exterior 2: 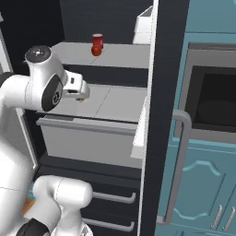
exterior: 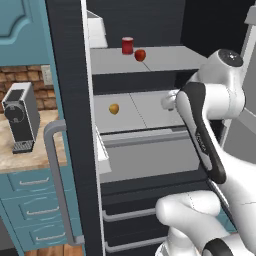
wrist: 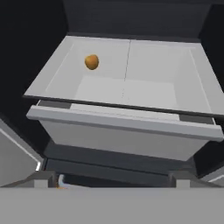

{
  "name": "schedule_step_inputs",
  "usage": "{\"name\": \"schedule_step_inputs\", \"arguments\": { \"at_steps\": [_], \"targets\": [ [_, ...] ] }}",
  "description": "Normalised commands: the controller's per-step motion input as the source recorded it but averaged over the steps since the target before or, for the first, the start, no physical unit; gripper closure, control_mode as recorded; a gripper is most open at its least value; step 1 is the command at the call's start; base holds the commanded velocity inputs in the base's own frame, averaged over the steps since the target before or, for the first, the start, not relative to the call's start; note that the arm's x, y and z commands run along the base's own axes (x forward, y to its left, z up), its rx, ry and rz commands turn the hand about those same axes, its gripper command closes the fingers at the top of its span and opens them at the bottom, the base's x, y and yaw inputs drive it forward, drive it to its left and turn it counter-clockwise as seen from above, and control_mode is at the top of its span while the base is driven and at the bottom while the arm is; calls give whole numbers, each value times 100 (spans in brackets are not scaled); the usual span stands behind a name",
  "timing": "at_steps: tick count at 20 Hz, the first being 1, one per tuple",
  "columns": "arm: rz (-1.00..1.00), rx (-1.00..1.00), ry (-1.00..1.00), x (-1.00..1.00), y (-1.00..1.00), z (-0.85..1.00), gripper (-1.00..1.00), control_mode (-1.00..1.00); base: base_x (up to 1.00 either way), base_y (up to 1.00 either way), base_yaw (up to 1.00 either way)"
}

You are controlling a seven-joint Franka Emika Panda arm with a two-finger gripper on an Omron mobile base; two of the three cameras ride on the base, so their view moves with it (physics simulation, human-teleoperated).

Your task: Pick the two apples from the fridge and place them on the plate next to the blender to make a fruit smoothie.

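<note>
currently hovering in front of the open fridge point(exterior: 145, 20), gripper point(wrist: 111, 183) pointing into it from above the drawer point(wrist: 127, 131), holding nothing. showing just two light grey fingertips point(wrist: 43, 178) at the bottom of the hand view, set well apart at either side, so looking released and wide open. seeing the hand itself in the right base view as a white block point(exterior 2: 76, 87) beside the middle shelf; cannot tell the finger state from that view.

lying ahead on the grey middle shelf point(wrist: 153, 74), toward its back left in the hand view: yellow-orange apple point(wrist: 91, 61), alone, touching nothing but the shelf, well apart from the gripper. showing also in the left base view point(exterior: 114, 108), on the left part of that shelf.

sitting one shelf higher, on the upper shelf point(exterior: 165, 59): red apple point(exterior: 140, 55), just beside the red can point(exterior: 127, 45), the can standing upright behind it and to its left. appearing in the right base view as the can point(exterior 2: 97, 40) with the red apple point(exterior 2: 96, 51) low in front of it, close enough that cannot tell whether touching.

standing open at the left of the left base view: black fridge door point(exterior: 75, 125) with its long grey bar handle point(exterior: 57, 180). resting beyond it on the beige kitchen counter, against the brick wall: silver-black coffee machine point(exterior: 21, 117).
</note>
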Motion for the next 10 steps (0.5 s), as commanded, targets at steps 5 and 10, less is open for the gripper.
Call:
{"name": "schedule_step_inputs", "arguments": {
  "at_steps": [5,10],
  "targets": [
    [-3,2,-32,-6,4,94,-100,-100,0,0,0],
    [-4,3,-13,32,24,58,-100,-100,0,0,0]
  ]
}}
